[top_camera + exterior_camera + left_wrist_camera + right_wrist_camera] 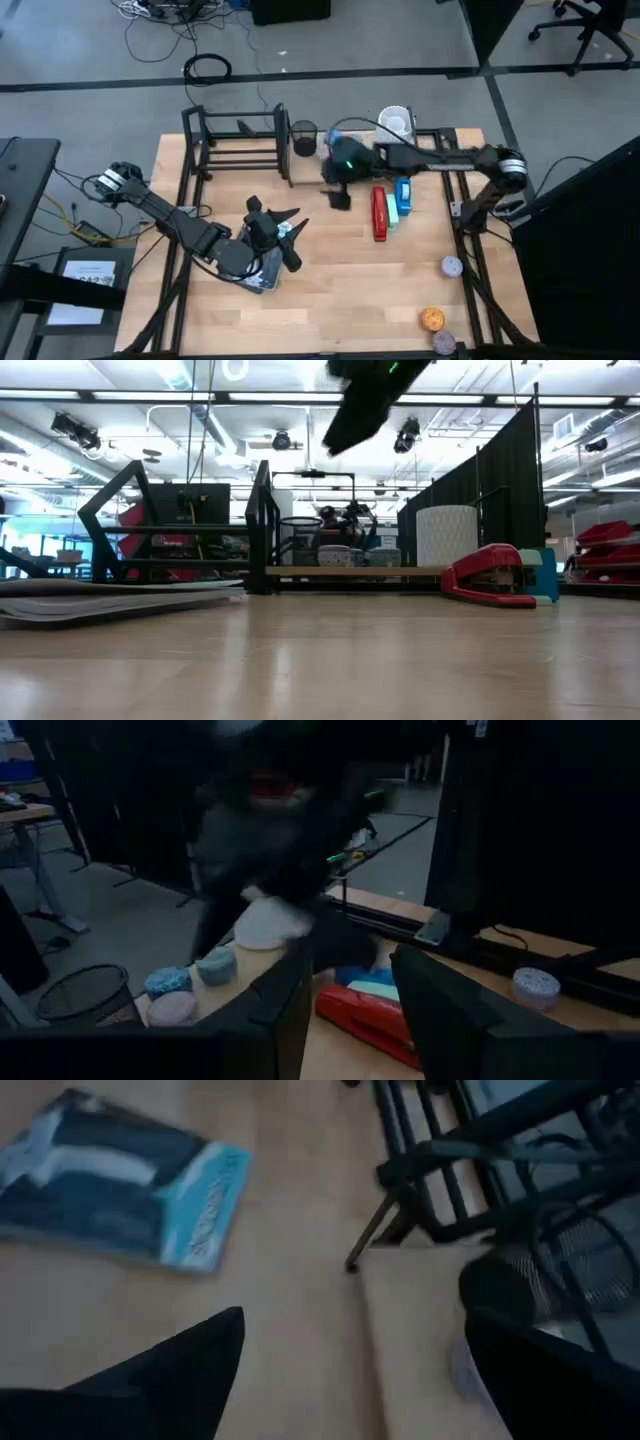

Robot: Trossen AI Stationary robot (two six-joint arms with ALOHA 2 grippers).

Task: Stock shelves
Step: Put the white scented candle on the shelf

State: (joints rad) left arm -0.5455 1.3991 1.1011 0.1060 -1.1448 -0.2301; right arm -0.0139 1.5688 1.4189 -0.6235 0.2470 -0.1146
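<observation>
Honestly, the shelves are not something I would try to lift: from the black tube frame and the barred book-holder, I judge them stiff, fairly heavy and happy to stay put at the far edge of the table. The narrow wooden board joined to the frame looks rigid too, so I can set goods on it without fuss.

My right gripper hangs in the air just in front of that board, its fingers spread wide with nothing between them, as the right wrist view shows. My left gripper sits above the near-left part of the table, also spread and empty, over a flat blue book lying on the wood. That book looks light but thin and flush with the table, so I guess I would need to pinch it at an edge or the spine.

Beside the right arm lie a red stapler and a blue box, touching or nearly so; the stapler looks hard and slick, best taken across its middle.

As for containers, a black mesh cup stands on the board, and I cannot tell what it holds. A white ribbed cup stands farther along, contents hidden.
</observation>
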